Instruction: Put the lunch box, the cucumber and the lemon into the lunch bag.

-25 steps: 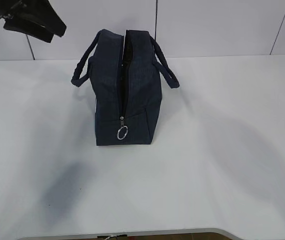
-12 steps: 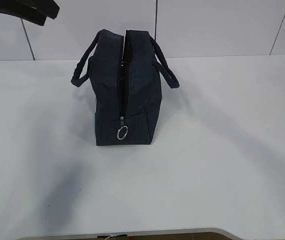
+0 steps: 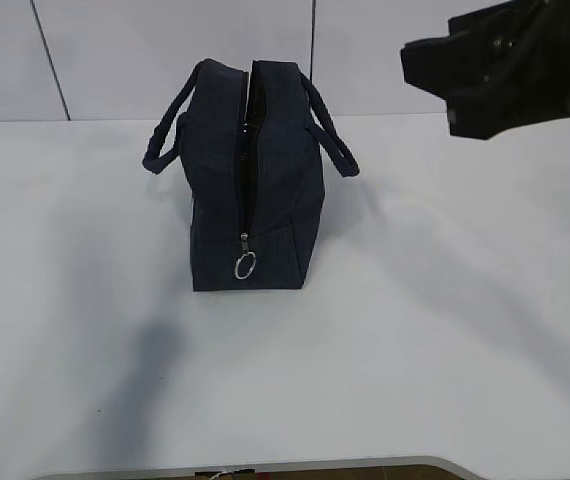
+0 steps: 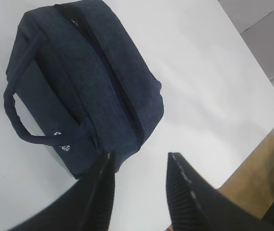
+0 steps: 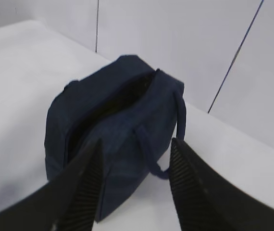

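The lunch bag (image 3: 250, 190) is dark navy and stands upright in the middle of the white table, two loop handles at its sides. Its zipper gapes along the top, and the silver ring pull (image 3: 245, 266) hangs low on the near end. My left gripper (image 4: 139, 156) hovers open above the table beside the lunch bag (image 4: 93, 82), nothing between its fingers. My right gripper (image 5: 136, 142) is open and empty, high above the table to the right of the lunch bag (image 5: 113, 125), whose dark opening faces it. The right arm (image 3: 510, 65) shows at the upper right. The lunch box, the cucumber and the lemon are out of view.
A pale panelled wall (image 3: 415, 50) runs behind the table. The table's front edge (image 3: 265, 468) lies near the bottom of the exterior view. In the left wrist view the table's edge (image 4: 252, 144) drops off to brown floor.
The left arm has left the exterior view at the top left. The right arm has come in at the top right. The lunch bag has not moved.
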